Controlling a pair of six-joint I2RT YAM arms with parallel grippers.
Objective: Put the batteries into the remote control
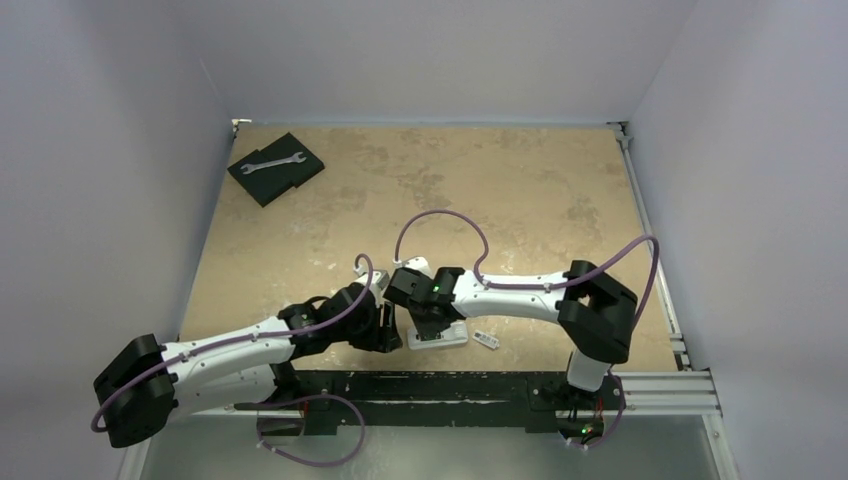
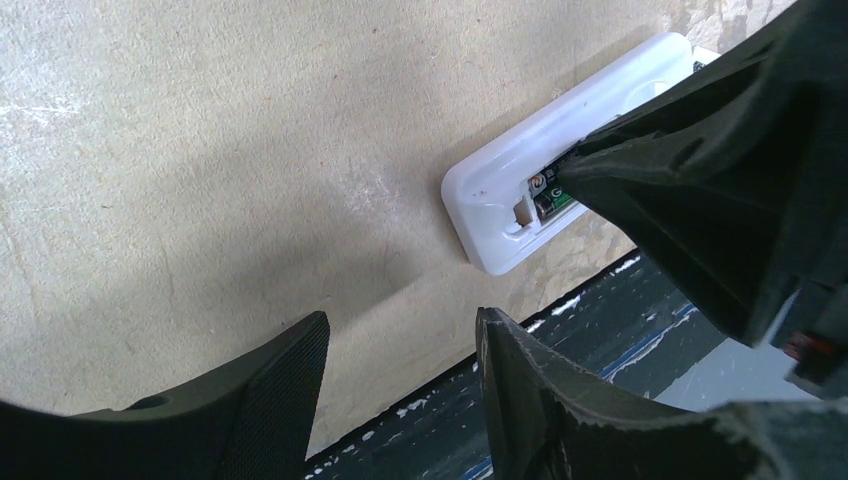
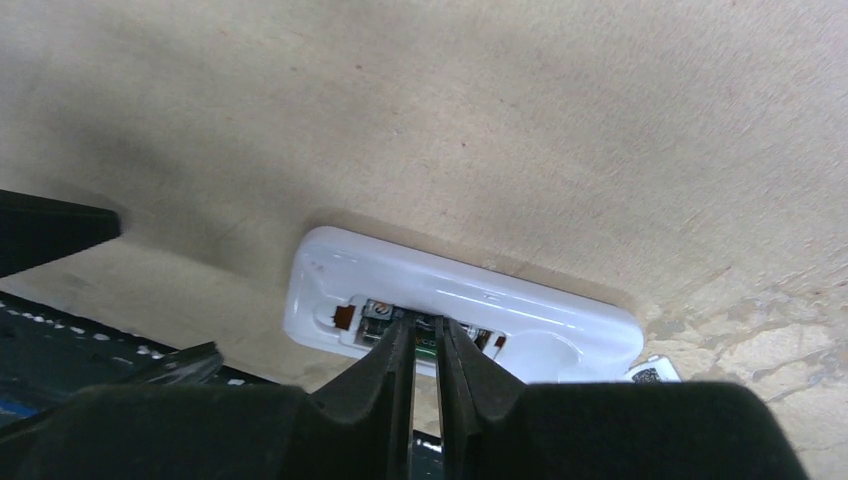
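With the jaws of the right gripper [image 3: 422, 330] almost closed inside the bay [image 3: 372, 318] of the remote control [image 3: 470, 295], lying unbraced near the worktop [image 3: 500, 120] front edge, and the left gripper [image 2: 400, 330] open-jawed beside it, your push could skid it away.

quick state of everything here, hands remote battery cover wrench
left hand, open, empty, beside the remote
right hand, shut, tips down in the bay
remote control, lying back up, bay open
battery, in the bay, mostly hidden by the right hand
small white cover piece, off, lying loose beside the remote
wrench, flat on the dark pad
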